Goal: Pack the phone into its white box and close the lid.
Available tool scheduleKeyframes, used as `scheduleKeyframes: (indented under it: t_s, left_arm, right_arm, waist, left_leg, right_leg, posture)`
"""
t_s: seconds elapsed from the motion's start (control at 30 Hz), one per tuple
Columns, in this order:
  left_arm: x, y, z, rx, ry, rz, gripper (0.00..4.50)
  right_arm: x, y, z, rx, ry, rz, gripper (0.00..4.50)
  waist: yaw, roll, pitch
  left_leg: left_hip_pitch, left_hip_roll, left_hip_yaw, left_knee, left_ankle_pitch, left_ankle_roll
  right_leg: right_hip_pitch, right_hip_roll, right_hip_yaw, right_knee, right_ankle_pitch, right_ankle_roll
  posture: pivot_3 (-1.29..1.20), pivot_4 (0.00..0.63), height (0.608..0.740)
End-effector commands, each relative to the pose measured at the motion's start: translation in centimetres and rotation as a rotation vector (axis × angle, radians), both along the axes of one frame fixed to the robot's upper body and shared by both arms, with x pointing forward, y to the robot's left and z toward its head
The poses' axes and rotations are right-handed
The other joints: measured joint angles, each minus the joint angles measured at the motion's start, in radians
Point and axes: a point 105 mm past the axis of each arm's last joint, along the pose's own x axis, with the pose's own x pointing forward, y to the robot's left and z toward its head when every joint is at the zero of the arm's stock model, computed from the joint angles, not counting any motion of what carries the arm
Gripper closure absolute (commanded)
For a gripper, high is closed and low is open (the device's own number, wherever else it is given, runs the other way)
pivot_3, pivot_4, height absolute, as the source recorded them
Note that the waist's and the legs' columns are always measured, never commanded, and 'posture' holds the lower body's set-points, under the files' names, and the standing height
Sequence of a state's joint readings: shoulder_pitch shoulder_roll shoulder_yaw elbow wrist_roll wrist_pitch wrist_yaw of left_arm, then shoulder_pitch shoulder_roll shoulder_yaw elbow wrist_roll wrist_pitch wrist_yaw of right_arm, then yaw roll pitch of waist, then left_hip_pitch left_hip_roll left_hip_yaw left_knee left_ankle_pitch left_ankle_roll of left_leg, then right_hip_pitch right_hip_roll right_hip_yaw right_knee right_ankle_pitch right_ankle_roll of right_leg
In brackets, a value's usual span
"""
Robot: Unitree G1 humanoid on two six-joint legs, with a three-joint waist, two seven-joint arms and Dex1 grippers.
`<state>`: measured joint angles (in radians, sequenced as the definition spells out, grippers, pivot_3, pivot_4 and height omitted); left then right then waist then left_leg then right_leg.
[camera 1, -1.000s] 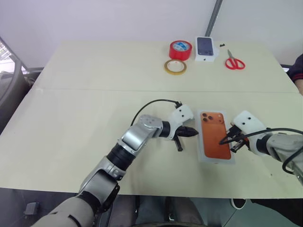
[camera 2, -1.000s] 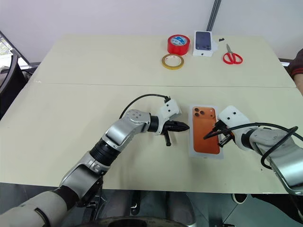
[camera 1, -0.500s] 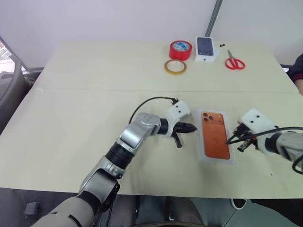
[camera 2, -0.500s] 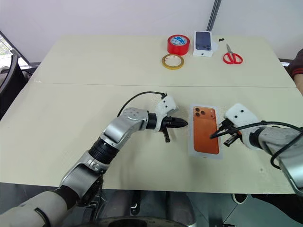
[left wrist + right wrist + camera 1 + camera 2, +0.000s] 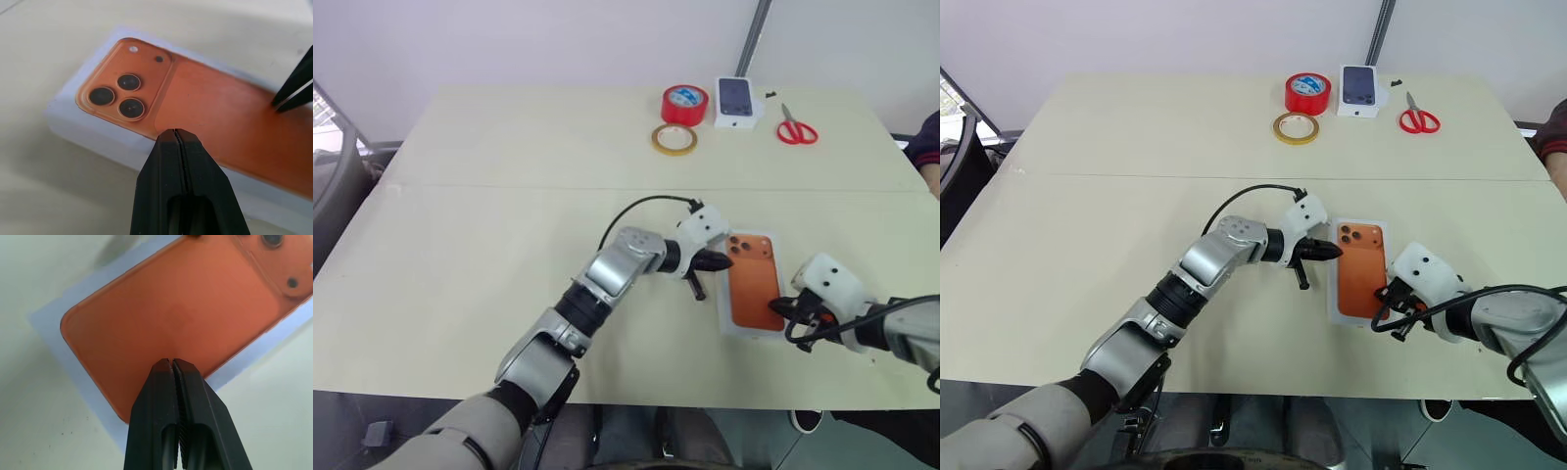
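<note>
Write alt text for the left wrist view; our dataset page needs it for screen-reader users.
An orange phone is pictured camera-side up on the closed lid of a shallow white box on a pale table. The left gripper, shut, points at the phone's near edge beside the three lenses, and the right gripper tips show at the far side.

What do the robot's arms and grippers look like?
Both arms are silver-grey metal with black joint sections. Each wrist carries a white housing, with a black cable looping from it. The left gripper and right gripper each have two tapered black fingers; the right's inner faces are ridged.
</note>
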<state>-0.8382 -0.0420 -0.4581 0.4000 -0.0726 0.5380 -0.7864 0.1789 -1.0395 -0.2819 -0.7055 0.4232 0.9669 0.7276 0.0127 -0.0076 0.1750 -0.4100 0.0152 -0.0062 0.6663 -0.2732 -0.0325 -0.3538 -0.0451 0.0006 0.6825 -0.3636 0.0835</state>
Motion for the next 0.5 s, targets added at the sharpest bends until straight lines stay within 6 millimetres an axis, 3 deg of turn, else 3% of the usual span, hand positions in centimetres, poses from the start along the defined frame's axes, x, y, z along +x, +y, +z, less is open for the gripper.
scheduleKeyframes:
  t_s: [0.03, 0.17, 0.27, 0.4, 0.5]
  left_arm:
    - [0.4, 0.6, 1.0, -0.038, -0.002, 0.022, 4.50]
    - [1.4, 2.9, 3.8, -0.159, -0.051, 0.073, 4.50]
    - [2.5, 6.5, 5.7, -0.230, -0.084, 0.150, 4.50]
    - [3.8, 14.3, 7.5, -0.285, -0.122, 0.316, 4.50]
    - [4.1, 19.7, 7.7, -0.265, -0.143, 0.443, 4.50]
  right_arm:
    - [0.2, 0.1, 0.4, -0.008, -0.040, -0.006, 4.39]
    - [2.1, -0.4, 2.9, 0.019, -0.201, -0.038, 4.39]
    - [3.1, -0.7, 4.7, 0.059, -0.309, -0.054, 4.39]
    - [4.9, -1.8, 6.4, 0.075, -0.435, -0.094, 4.39]
    - [6.0, -2.1, 6.9, 0.143, -0.461, -0.118, 4.39]
  waist:
    - [0.000, 0.000, 0.000]
    - [-0.007, 0.000, 0.000]
    - [-0.007, 0.001, 0.000]
    - [-0.009, 0.001, 0.000]
    - [-0.013, 0.001, 0.000]
  left_leg:
    - [0.000, 0.000, 0.000, 0.000, 0.000, 0.000]
    - [0.000, 0.001, 0.000, 0.000, 0.000, -0.001]
    - [0.000, 0.001, 0.000, -0.001, 0.003, -0.005]
    - [0.000, 0.001, 0.000, -0.001, 0.003, -0.006]
    - [0.000, 0.001, 0.000, -0.001, 0.004, -0.006]
  right_leg:
    - [0.000, 0.000, 0.000, 0.000, 0.000, 0.000]
    - [-0.001, 0.000, 0.001, 0.001, 0.000, 0.000]
    - [-0.001, -0.001, 0.001, 0.001, 0.000, 0.000]
    - [-0.001, -0.001, 0.001, 0.001, 0.000, 0.000]
    - [-0.002, -0.001, 0.001, 0.001, 0.000, 0.000]
  posture:
    - [0.00, 0.150, 0.740]
    - [0.00, 0.150, 0.740]
    - [0.00, 0.150, 0.740]
    - [0.00, 0.150, 0.740]
    - [0.00, 0.150, 0.740]
